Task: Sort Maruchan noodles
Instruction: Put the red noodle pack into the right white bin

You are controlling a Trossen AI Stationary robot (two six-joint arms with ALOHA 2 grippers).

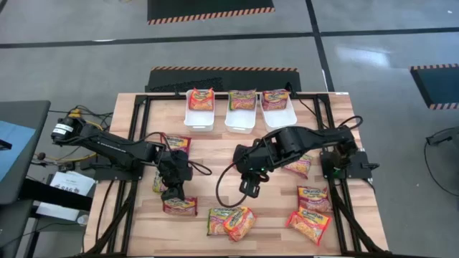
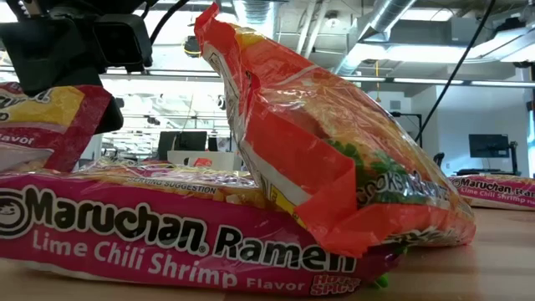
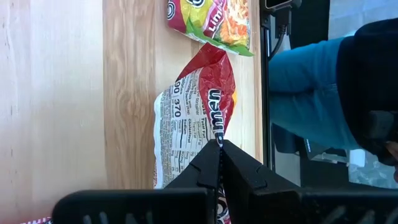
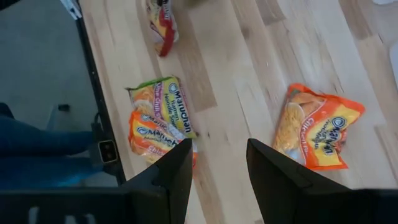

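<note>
Wood tabletop (image 1: pixel 215 172), black frame around it, grey floor beyond.

Left gripper (image 3: pixel 219 146): jaws pinched tight on a red packet (image 3: pixel 193 112), white nutrition panel facing the wrist camera, crinkled, hanging out past the fingertips. Beyond its far end lies a red-and-green packet (image 3: pixel 211 22), apart from the held one. In the high view this gripper (image 1: pixel 172 188) sits over the table's left half, with the held red packet (image 1: pixel 179 207) just past it toward the front edge.

Right gripper (image 4: pixel 217 162): jaws part open, holding nothing, above bare wood. Orange packet overlapping a green one to one side of the jaws; an orange packet (image 4: pixel 317 127) to the other side, well apart.

Three white bins (image 1: pixel 240 118) at the back edge, one packet in each. More packets lie at the front right (image 1: pixel 310 223).
</note>
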